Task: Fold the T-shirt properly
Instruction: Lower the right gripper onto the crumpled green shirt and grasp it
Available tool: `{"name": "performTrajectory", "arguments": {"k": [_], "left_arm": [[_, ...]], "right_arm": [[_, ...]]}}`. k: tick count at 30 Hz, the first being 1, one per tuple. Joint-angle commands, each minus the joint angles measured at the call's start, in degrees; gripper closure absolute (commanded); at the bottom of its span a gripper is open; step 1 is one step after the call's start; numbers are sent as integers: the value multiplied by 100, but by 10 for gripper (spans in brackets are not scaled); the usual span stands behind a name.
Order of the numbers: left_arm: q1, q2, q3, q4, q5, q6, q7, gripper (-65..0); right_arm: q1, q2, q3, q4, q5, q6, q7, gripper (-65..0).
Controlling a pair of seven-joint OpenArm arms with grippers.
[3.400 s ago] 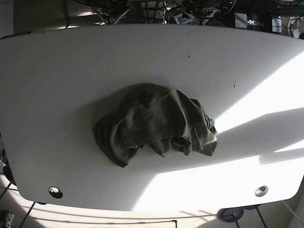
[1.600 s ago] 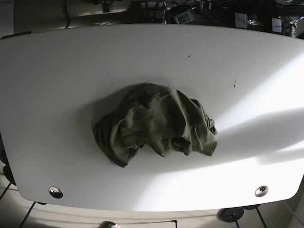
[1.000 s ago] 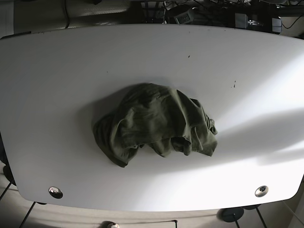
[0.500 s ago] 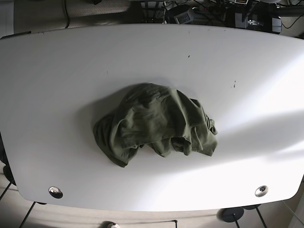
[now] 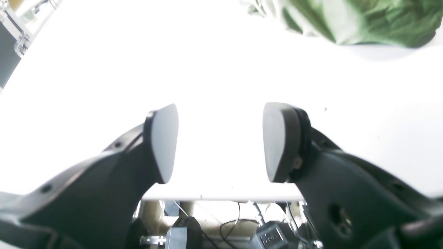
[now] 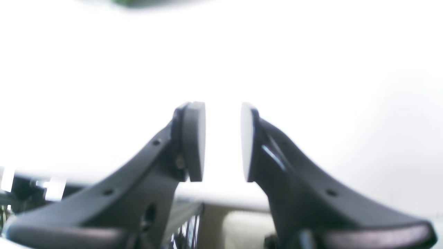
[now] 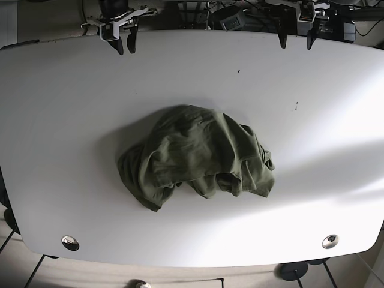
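Note:
A dark green T-shirt (image 7: 195, 156) lies crumpled in a heap in the middle of the white table (image 7: 66, 132). Part of it shows at the top of the left wrist view (image 5: 363, 19), and a thin green sliver shows at the top edge of the right wrist view (image 6: 145, 2). My left gripper (image 7: 296, 43) is open and empty at the table's far edge on the right, also seen in its wrist view (image 5: 219, 141). My right gripper (image 7: 125, 47) is open with a narrower gap and empty at the far edge on the left (image 6: 223, 141). Both are far from the shirt.
Two round metal fittings sit near the table's front corners, one on the left (image 7: 70, 242) and one on the right (image 7: 330, 241). Cables and equipment (image 7: 231, 15) lie behind the far edge. A bright sunlit patch covers the table's right side.
Both grippers have come into the base view at the table's far edge; earlier they were out of sight. The sunlight on the table has dimmed. The shirt has not moved.

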Motion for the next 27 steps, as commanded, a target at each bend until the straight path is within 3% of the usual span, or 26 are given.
{"name": "performTrajectory", "arguments": {"k": [1,7,12,15,17,19,21,24,27], "left_arm": [[88,28,-11,83,-51,22,-142,-358],[-326,45,16,74,-42,22,-142,-358],[-572,10,77,13,-33,22,-142,-360],[-818,28,68,-14,-42,22,-142,-454],[-853,37,86,-5,-25,22,-142,-485],[-862,37,95,4,-42,22,-142,-456],[-1011,37,86,4,-42,22,-142,-444],[-1055,37,77,4,-42,22,-142,-446],[-1064,37,95,4,-42,22,-142,-446]], "right_arm": [[206,17,6,110,30,25,128,-166],[1428,34,-11,101,30,87,-971,-166],[2597,34,-11,83,30,807,-2105,-166],[3283,43,-11,66,22,1177,-2729,-166],[3617,43,-20,66,22,1353,-3037,-166],[4013,43,-213,4,13,1511,-3512,-173],[4294,52,-442,-57,-5,1572,-3749,-268],[4566,43,-811,-101,39,1563,-3784,-499],[4848,43,-1251,-427,39,1563,-3793,-545]]}}
